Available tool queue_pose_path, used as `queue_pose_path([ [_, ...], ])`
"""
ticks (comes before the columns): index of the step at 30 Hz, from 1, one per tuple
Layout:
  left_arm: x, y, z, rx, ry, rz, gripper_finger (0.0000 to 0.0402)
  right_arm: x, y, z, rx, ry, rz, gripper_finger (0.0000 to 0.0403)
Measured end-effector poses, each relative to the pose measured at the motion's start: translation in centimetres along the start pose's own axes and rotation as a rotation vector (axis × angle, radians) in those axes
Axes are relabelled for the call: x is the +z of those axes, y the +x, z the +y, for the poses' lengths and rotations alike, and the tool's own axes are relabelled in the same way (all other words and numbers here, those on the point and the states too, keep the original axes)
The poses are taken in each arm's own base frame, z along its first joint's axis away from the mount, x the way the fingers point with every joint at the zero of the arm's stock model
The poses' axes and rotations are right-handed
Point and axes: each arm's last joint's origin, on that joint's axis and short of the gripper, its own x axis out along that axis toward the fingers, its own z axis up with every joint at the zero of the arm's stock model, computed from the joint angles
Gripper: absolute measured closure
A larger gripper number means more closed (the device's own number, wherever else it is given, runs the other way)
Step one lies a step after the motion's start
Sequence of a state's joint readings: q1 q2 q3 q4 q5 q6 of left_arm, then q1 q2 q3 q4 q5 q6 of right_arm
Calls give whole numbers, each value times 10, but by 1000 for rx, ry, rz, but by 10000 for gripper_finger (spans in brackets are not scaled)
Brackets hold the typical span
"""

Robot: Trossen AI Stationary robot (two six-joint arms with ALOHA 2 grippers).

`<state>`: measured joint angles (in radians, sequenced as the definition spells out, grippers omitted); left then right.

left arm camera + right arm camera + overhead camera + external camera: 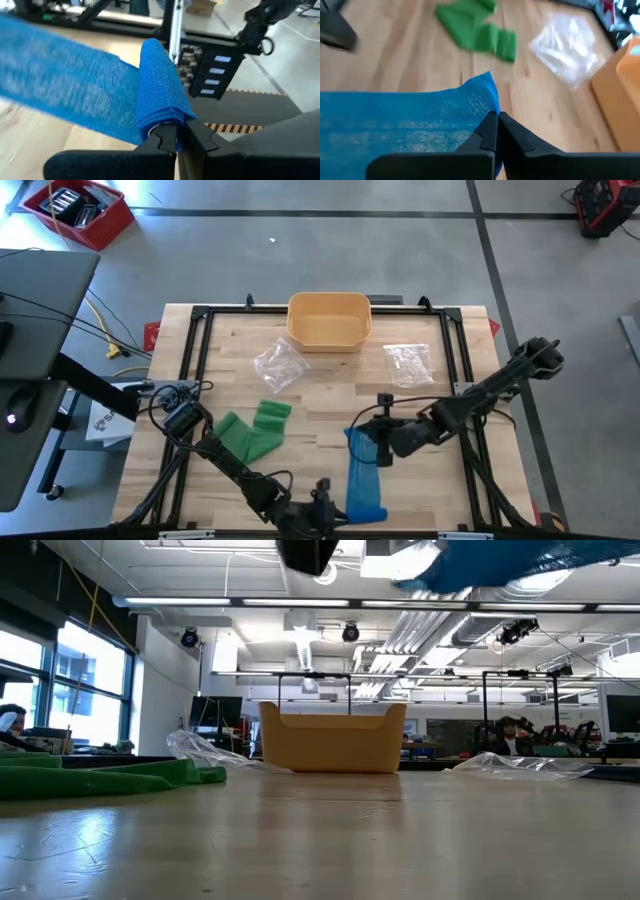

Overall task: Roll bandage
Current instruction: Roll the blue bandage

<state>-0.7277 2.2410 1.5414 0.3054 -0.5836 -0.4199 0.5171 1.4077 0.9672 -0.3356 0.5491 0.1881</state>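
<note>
Blue bandage (362, 476) hangs stretched between the two arms over the near edge of the bench, right of centre, lifted clear of the wood. Left gripper (325, 498) at the near edge, fingers shut tight on the rolled end; left wrist view shows a few turns already wound there (160, 90), flat strip running off from it. Right gripper (385, 442) sits further in from that edge, fingers shut, pinching the free end about mid-width. So rolling looks started, most of the strip not yet wound. To do this step well, I'd say: keep the strip taut but not stretched, right arm feeding toward the roll as the left wrist turns, edges kept lined up so the roll stays straight and doesn't cone out. Right grip is only on the end, so it could slip or skew the strip; pull gently and in line. Green bandage (252, 432) lies loose on the bench toward the left edge, untouched, well apart from the blue one. Two clear plastic bags (278, 364) (408, 362) sit nearer the far edge, either side of the yellow tub (329, 320), which stands at the far edge, middle.
</note>
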Motion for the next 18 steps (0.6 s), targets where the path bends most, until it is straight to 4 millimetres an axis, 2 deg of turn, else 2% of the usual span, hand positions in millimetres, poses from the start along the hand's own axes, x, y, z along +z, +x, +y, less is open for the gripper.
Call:
queue_pose_path([
  [4,-8,0,6,83,-49,42,394,7,-23,1,45,-49,-81,403],
  [7,-12,-1,9,155,-98,45,394,11,-47,13,144,-125,-169,403],
  [10,-12,0,13,210,-140,26,394,15,-69,31,317,-177,-273,403],
  [14,-5,3,21,246,-163,-1,394,17,-91,54,547,-221,-397,403],
  [18,13,3,32,280,-186,-27,394,16,-102,70,652,-227,-451,403],
])
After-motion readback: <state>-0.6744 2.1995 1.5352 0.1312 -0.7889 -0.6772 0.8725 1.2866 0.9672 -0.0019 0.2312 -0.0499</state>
